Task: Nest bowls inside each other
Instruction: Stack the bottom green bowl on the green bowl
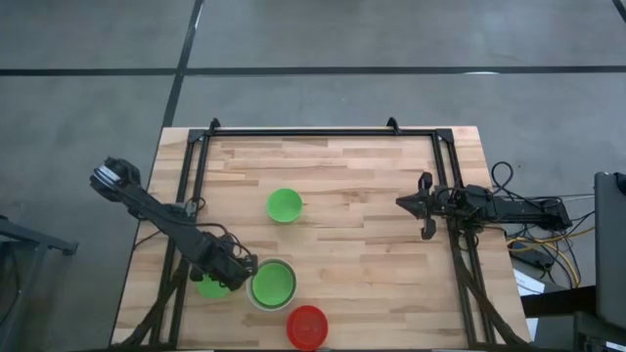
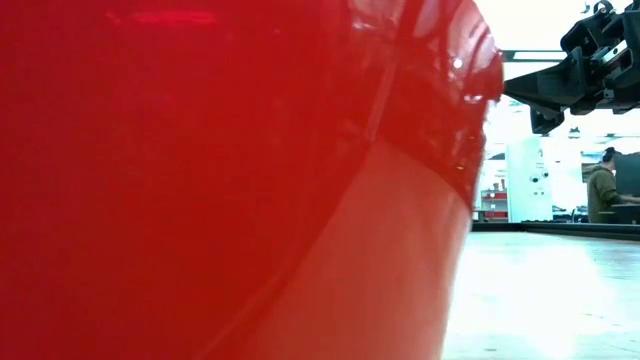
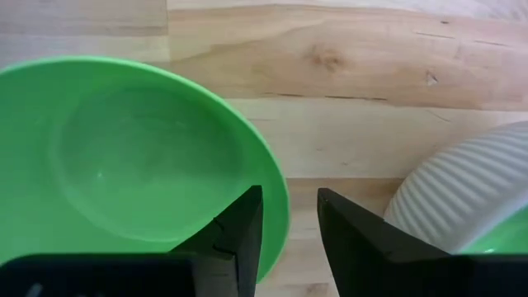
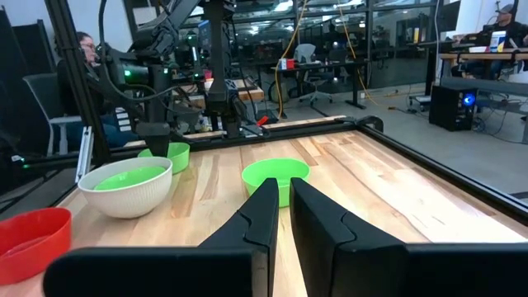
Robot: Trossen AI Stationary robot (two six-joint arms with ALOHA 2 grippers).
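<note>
Left hand (image 1: 238,273) is low at the near-left of the counter (image 1: 362,176), fingers narrowly parted astride the rim of a green bowl (image 1: 210,286), just beside the white bowl (image 1: 272,285) holding another green one. Red bowl (image 1: 307,326) near the front edge, third green bowl (image 1: 285,205) mid-counter. Right hand (image 1: 423,205) waits at the right side, fingers nearly together, empty.

Broad bare table (image 1: 362,166) lies open; the white bowl (image 1: 272,285) crowds the left end effector (image 1: 238,273).

Red bowl (image 2: 230,180) blocks most of low view — left arm hides pt of green bowl (image 1: 209,287).
</note>
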